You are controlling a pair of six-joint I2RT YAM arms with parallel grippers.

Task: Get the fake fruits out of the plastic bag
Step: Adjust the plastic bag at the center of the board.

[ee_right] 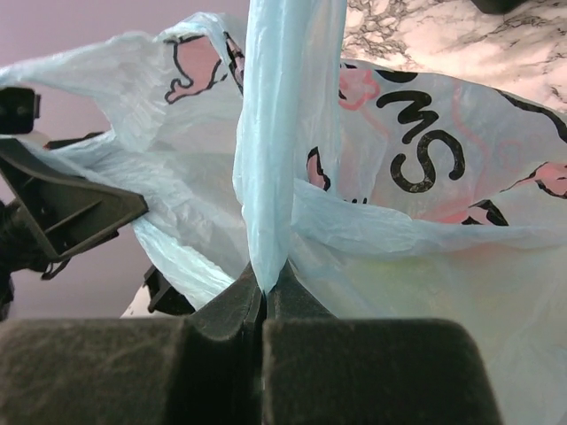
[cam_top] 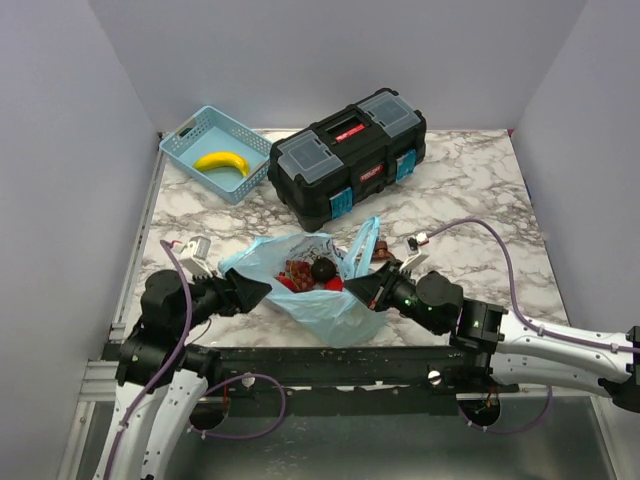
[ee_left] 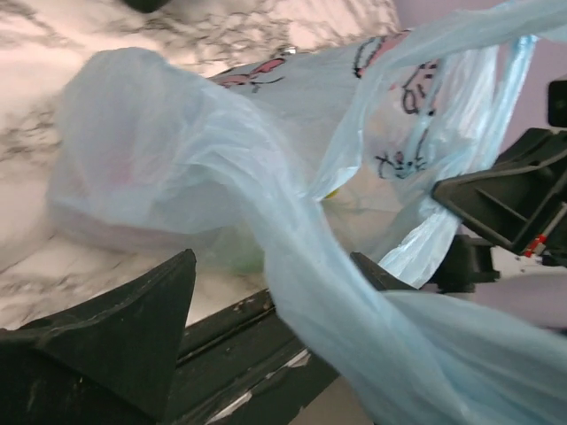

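Observation:
The light-blue plastic bag [cam_top: 325, 298] lies near the front edge of the table with its mouth open upward. Fake fruits show inside it: a dark red grape bunch [cam_top: 298, 270], a dark round fruit [cam_top: 323, 269] and red pieces [cam_top: 333, 284]. My right gripper [cam_top: 354, 286] is at the bag's right side, shut on a twisted strip of the bag's handle [ee_right: 283, 133], pinched at the fingertips [ee_right: 264, 285]. My left gripper [cam_top: 264, 290] is at the bag's left side with its jaws apart [ee_left: 275, 270]; a fold of bag film [ee_left: 292, 266] runs between the fingers [ee_left: 133, 328].
A black toolbox [cam_top: 348, 155] stands behind the bag. A rigid light-blue basket [cam_top: 186, 146] at the back left holds a yellow banana [cam_top: 222, 161]. Grey walls close in both sides. A black frame rail [cam_top: 320, 362] runs along the table's front edge.

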